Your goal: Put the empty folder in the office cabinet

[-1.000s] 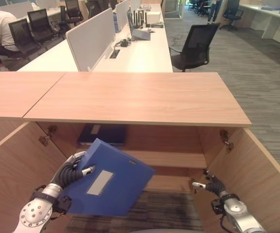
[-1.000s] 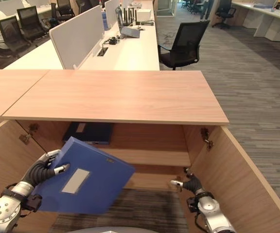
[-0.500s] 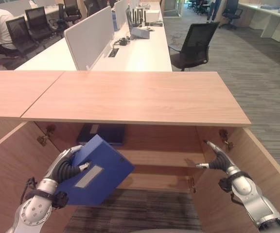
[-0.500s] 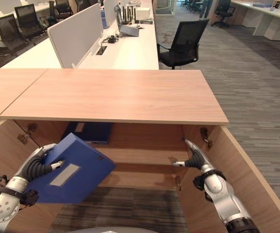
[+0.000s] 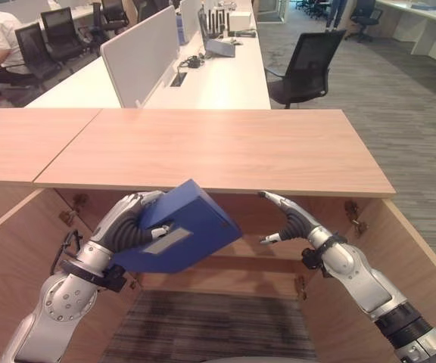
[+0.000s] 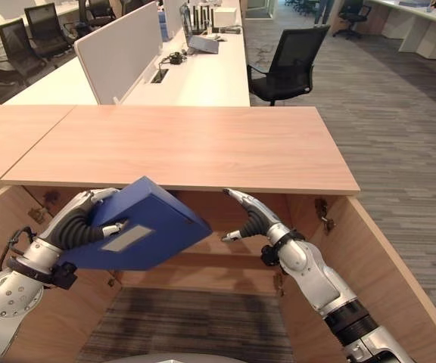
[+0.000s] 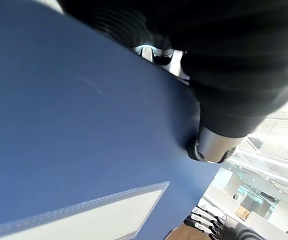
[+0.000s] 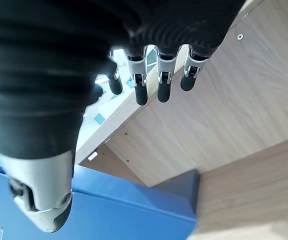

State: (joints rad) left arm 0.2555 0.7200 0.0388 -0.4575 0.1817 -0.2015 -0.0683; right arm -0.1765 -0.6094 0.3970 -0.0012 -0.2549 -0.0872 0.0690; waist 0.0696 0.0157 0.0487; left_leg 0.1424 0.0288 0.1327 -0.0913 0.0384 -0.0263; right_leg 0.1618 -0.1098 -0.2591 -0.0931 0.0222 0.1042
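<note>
Folder (image 5: 184,231) in left hand (image 5: 131,223)

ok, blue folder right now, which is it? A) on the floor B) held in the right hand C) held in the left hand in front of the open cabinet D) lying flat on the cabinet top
C: the left hand has its fingers curled round the blue folder, raised at the cabinet opening just under its top, while the right hand is open beside it.

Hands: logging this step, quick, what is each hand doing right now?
Left hand: shut on the blue rectangular folder, raised at the cabinet opening.
Right hand: open, fingers straight, holding nothing.
</note>
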